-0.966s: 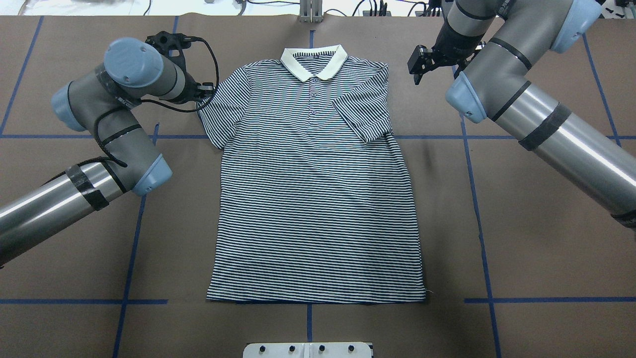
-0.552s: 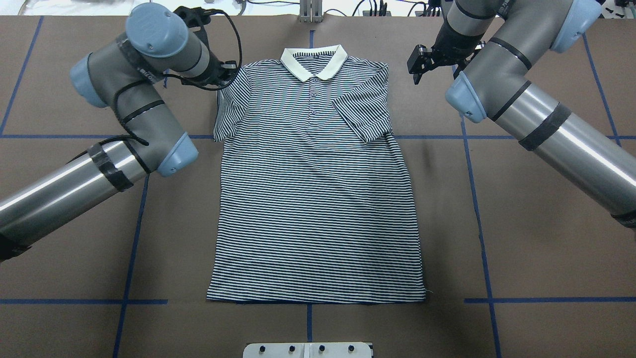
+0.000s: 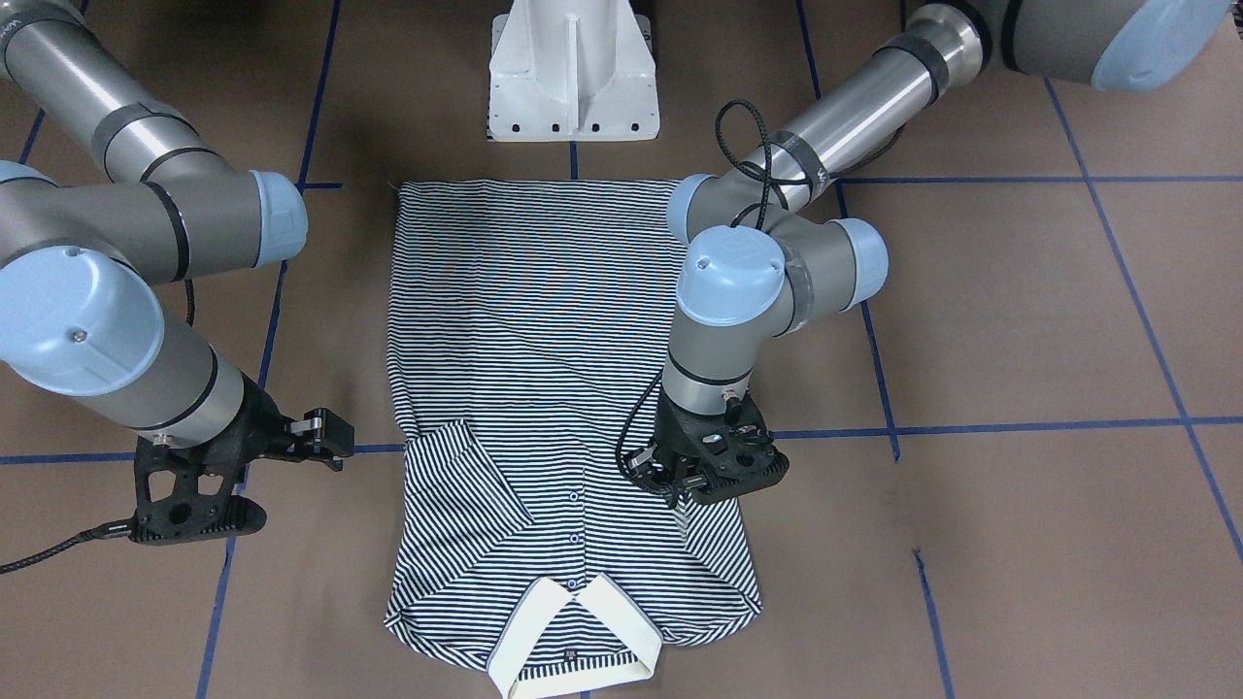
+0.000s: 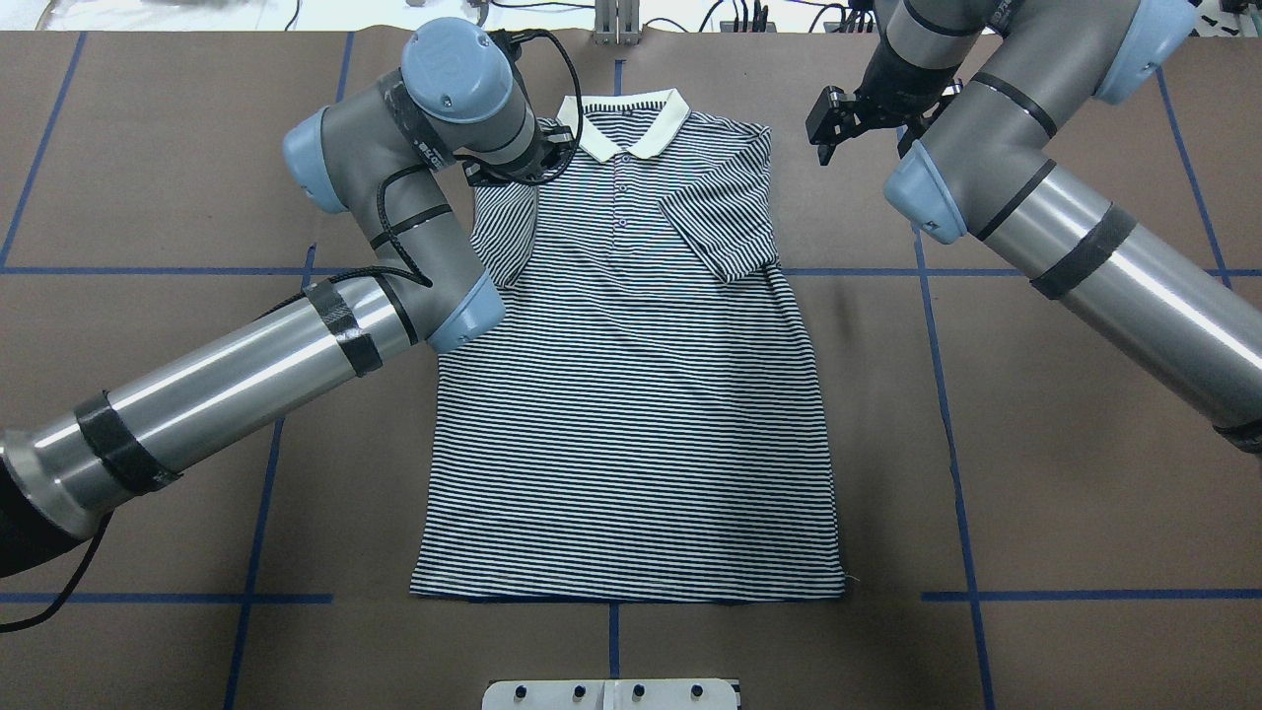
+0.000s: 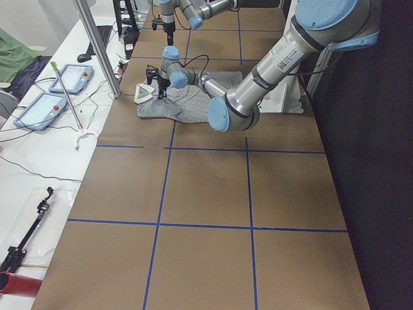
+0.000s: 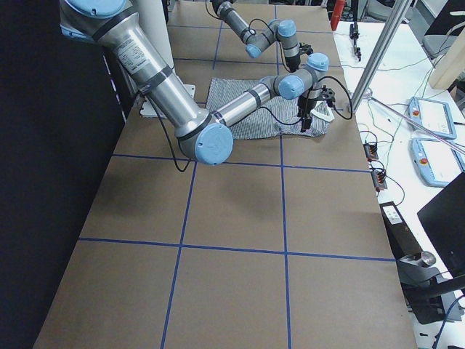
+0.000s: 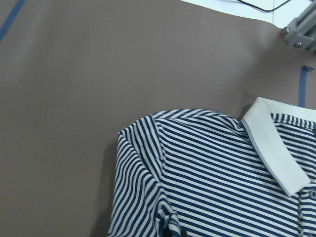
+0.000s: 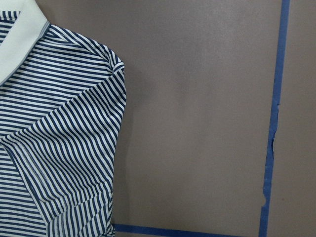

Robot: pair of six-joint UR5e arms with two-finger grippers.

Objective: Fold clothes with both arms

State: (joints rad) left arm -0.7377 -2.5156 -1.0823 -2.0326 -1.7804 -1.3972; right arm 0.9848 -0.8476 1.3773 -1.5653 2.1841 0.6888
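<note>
Opening on the brown table (image 4: pixel 1035 493), gridded with blue tape (image 4: pixel 939 394). Reaching in from the left, the left arm (image 4: pixel 246 385); out on the right, the right arm (image 4: pixel 1085 256). Flat at table centre, the striped polo shirt (image 4: pixel 631 444), collar (image 4: pixel 659 130) far, hem near, right sleeve (image 4: pixel 720 217) folded in over the chest. Clamped on the raised left sleeve (image 4: pixel 503 232), the left gripper (image 3: pixel 680 493). Over bare table beside the far right shoulder, the right gripper (image 4: pixel 826 133), jaws apart, gripping nothing.

Bright, even overhead light; soft shadows, sharp focus
</note>
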